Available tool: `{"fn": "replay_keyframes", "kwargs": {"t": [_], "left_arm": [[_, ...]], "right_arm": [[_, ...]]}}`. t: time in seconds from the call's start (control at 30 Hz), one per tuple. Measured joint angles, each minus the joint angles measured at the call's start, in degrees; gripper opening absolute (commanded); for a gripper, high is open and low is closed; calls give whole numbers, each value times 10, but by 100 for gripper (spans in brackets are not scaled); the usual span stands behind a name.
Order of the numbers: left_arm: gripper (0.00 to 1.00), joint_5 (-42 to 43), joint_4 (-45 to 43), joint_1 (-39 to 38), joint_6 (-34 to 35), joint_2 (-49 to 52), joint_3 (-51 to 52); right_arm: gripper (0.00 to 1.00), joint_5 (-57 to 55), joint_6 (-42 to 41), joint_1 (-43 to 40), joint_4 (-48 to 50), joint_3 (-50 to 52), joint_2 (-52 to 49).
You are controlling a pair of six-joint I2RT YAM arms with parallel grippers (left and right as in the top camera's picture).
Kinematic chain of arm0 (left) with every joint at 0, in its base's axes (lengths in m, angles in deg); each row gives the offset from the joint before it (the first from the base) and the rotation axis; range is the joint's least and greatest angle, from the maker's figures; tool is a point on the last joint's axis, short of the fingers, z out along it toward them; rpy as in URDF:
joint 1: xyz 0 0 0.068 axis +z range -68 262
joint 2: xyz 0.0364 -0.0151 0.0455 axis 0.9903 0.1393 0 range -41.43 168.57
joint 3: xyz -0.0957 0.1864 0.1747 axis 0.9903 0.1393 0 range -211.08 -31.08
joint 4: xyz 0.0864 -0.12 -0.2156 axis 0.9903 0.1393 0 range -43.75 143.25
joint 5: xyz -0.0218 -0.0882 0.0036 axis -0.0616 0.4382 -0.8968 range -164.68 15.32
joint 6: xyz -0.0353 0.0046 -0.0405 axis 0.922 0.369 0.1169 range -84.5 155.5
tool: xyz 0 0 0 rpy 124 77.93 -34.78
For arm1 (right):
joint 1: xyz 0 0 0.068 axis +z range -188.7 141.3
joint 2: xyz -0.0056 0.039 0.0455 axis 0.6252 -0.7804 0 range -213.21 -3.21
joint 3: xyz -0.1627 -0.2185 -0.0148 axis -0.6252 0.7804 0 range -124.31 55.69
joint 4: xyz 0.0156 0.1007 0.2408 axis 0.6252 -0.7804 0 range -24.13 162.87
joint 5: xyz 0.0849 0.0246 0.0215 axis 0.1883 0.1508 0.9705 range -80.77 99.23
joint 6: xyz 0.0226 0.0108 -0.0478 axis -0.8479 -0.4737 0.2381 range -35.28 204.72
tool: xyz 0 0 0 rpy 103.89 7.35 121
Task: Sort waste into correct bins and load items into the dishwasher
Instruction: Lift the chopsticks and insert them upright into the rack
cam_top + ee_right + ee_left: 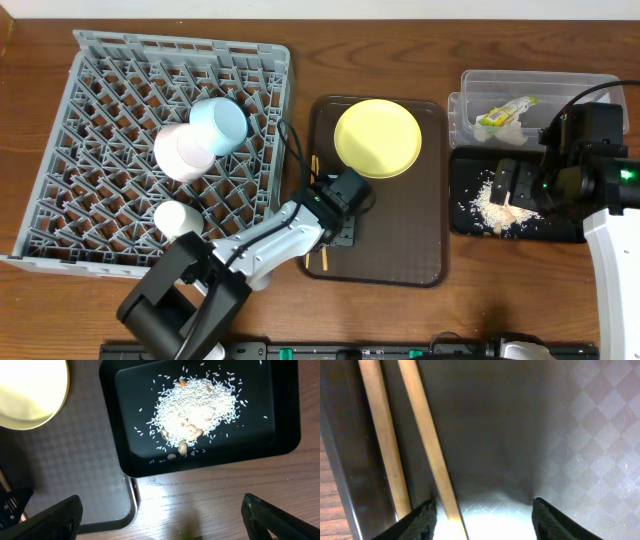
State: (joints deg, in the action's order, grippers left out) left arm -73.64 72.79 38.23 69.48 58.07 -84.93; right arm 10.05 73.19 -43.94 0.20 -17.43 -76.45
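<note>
Left fingers (420, 521) are down low over the brown tray (400, 235), spread apart. One of the chopsticks (432, 445) runs just inside one tip, the other lies outside it, and nothing's pinched. Right fingers (52, 515) are spread wide and empty over the near edge of the black tray (282, 420) with the rice (197, 407). Plate (377, 138) sits on the brown tray. Blue bowl (220, 125), pink bowl (183, 150) and cup (177, 218) are in the rack (100, 90), and the wrapper (503, 112) is in the tub (560, 85).
</note>
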Motion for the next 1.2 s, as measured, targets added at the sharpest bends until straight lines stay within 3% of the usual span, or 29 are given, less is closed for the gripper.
{"fn": "replay_keyframes", "kwargs": {"t": [0.07, 0.23, 0.63, 0.9, 1.2], "left_arm": [[32, -3, -1, 0, 4, 2, -2], [7, -3, -2, 0, 8, 4, -2], [6, -1, 14, 1, 5, -10, -2], [6, -15, 63, 25, -4, -165, -9], [6, -45, 157, 135, -108, -252, -81]], "right_arm": [[99, 0, 0, 0, 0, 0, 0], [99, 0, 0, 0, 0, 0, 0], [99, 0, 0, 0, 0, 0, 0], [99, 0, 0, 0, -1, 0, 0], [99, 0, 0, 0, -1, 0, 0]]}}
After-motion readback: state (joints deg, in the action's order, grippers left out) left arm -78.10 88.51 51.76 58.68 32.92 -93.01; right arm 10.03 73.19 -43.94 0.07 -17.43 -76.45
